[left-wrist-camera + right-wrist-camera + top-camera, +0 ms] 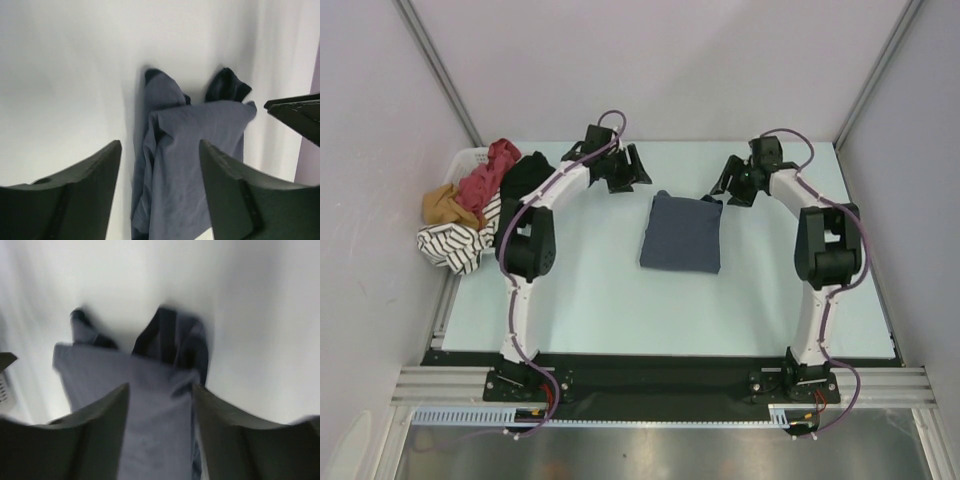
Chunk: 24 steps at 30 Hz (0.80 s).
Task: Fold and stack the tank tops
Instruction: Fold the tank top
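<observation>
A slate blue-grey tank top lies folded into a rectangle at the table's middle, its darker straps at the far edge. My left gripper hovers open just beyond its far left corner. The right gripper is open off the far right corner. In the left wrist view the blue-grey tank top lies below my spread left gripper, nothing pinched. In the right wrist view the same tank top lies under the open right gripper; this view is blurred. A red tank top sits crumpled in the heap at the far left.
The heap at the left edge also holds a black garment, a tan one and a striped one, spilling from a white basket. Grey walls close the table's back and sides.
</observation>
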{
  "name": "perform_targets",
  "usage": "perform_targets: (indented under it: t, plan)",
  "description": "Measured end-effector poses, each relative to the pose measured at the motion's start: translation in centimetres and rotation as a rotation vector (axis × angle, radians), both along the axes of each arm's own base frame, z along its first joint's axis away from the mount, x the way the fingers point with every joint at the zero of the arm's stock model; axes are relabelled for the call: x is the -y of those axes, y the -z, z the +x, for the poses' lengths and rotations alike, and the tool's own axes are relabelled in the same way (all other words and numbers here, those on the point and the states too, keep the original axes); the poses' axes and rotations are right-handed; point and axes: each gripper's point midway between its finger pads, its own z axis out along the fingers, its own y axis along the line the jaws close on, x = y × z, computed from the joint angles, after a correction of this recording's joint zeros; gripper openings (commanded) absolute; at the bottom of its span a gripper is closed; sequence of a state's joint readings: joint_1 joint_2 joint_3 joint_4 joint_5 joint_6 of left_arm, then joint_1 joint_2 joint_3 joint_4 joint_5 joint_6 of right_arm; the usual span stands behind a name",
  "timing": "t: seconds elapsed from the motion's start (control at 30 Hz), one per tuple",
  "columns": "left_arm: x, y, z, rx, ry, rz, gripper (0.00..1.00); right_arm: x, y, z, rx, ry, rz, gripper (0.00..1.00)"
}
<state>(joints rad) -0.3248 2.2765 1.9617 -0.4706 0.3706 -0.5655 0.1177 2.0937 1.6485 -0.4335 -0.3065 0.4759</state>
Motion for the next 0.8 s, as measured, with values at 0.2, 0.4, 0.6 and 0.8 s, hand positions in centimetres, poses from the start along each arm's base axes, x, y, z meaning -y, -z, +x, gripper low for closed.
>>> perform_targets:
  t: [0.2,0.4,0.6,0.8]
  plan:
    - [1.5,-3.0,-7.4,0.043,0.077,-0.048,0.29,-1.8,-4.5,-5.7,0.095,-0.090,0.128,0.14]
    - [7.4,-4.8,-10.6,0.091,0.220,-0.174,0.00,-5.2,-5.3,-5.2,0.159,-0.215,0.296,0.00]
    - [10.4,0.1,-6.4,0.032,0.223,-0.214,0.00,-7.2,2.4,-3.1,0.029,-0.229,0.424,0.00]
    - [7.3,7.6,-3.0,-0.092,0.106,-0.202,0.00,-6.3,5.7,-2.3,-0.050,-0.177,0.572,0.00]
